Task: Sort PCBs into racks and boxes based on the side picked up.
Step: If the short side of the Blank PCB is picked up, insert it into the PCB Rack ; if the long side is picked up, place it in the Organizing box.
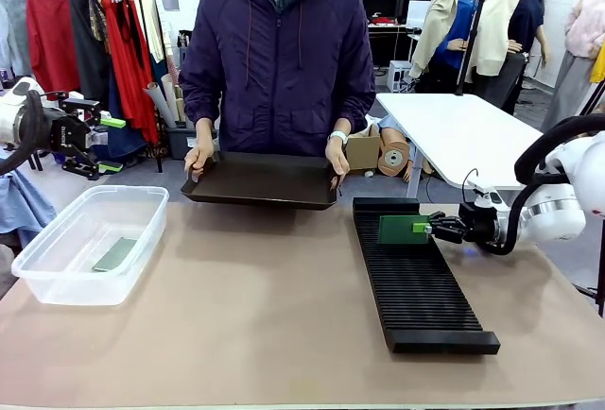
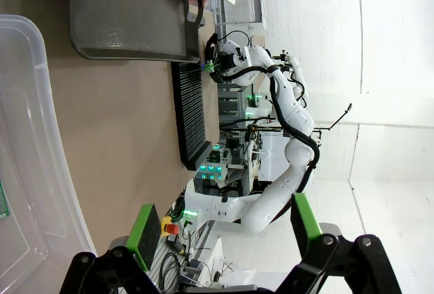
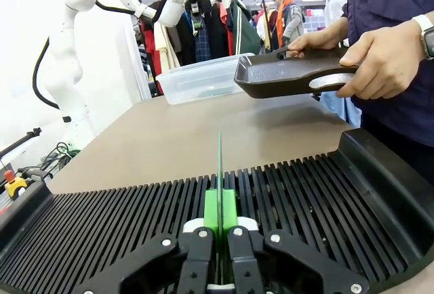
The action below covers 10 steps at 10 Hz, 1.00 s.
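Front view: the right gripper (image 1: 433, 229) reaches in from the right edge of the desk (image 1: 265, 316) and is clenched on a PCB (image 1: 403, 230); the board stands on edge in the slots at the far end of the black rack (image 1: 416, 282), which runs from the far edge toward the near edge on the right half of the desk; a clear box (image 1: 90, 243) sits at the left edge and holds a second PCB (image 1: 115, 254) lying flat on its floor; the left gripper (image 1: 106, 144) hangs above and beyond the far-left corner, well apart from the box, its jaws spread and nothing between them; a person at the far edge holds a smooth black tray (image 1: 260, 181) by both ends, with one hand (image 1: 198, 157) on the left end and the other hand (image 1: 337, 157) on the right end.

Left wrist view: the left gripper (image 2: 224, 223) is released, its green pads (image 2: 144, 229) wide apart with nothing between them; the box wall (image 2: 34, 104) occupies the left side; the tray (image 2: 129, 16) and the rack (image 2: 191, 114) lie farther off, with the right gripper (image 2: 209, 66) at the rack's far end.

Right wrist view: the right gripper (image 3: 218, 229) has its fingers pressed together on the side edge of the PCB (image 3: 219, 172), seen edge-on and upright in a slot of the rack (image 3: 305, 199); beyond it the person's hand (image 3: 380, 60) grips the tray (image 3: 291, 74); the box (image 3: 203, 77) stands at the far edge of the desk (image 3: 169, 138).
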{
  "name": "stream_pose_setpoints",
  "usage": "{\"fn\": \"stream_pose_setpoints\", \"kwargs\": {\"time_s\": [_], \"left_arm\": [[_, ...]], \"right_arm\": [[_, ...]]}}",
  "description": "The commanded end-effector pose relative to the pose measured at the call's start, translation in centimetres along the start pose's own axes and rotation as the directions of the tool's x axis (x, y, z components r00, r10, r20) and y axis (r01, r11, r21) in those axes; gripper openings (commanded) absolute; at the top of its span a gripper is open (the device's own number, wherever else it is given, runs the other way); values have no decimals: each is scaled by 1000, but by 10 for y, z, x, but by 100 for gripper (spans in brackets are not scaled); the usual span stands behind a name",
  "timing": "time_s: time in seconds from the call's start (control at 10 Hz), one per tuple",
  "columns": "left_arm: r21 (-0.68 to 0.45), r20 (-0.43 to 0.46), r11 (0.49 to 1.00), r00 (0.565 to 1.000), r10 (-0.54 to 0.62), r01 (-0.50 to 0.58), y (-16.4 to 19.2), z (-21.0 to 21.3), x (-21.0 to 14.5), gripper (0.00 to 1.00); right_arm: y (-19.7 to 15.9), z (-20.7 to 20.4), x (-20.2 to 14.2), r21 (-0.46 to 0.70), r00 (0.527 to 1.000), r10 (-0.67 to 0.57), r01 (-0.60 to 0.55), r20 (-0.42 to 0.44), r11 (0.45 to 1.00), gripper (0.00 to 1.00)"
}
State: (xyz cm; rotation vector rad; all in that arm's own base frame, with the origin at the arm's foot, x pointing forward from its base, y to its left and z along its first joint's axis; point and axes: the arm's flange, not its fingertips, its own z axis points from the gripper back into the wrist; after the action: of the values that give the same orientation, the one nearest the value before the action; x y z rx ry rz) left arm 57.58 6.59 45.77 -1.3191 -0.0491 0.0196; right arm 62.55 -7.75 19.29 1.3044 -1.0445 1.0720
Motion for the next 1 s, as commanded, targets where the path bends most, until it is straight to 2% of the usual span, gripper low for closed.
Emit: {"fn": "stream_pose_setpoints", "kwargs": {"time_s": [0.0,0.3,0.4,0.9], "left_arm": [[4,7,1000,1000,7,-7,-2,0,-1,100],[4,7,1000,1000,7,-7,-2,0,-1,100],[4,7,1000,1000,7,-7,-2,0,-1,100],[4,7,1000,1000,7,-7,-2,0,-1,100]], "right_arm": [[-7,4,-3,-2,999,-44,44,5,999,35],[-8,4,2,0,997,-64,64,31,998,94],[-9,3,4,-1,997,-66,67,40,998,100],[-3,1,4,3,999,-47,47,14,999,100]]}}
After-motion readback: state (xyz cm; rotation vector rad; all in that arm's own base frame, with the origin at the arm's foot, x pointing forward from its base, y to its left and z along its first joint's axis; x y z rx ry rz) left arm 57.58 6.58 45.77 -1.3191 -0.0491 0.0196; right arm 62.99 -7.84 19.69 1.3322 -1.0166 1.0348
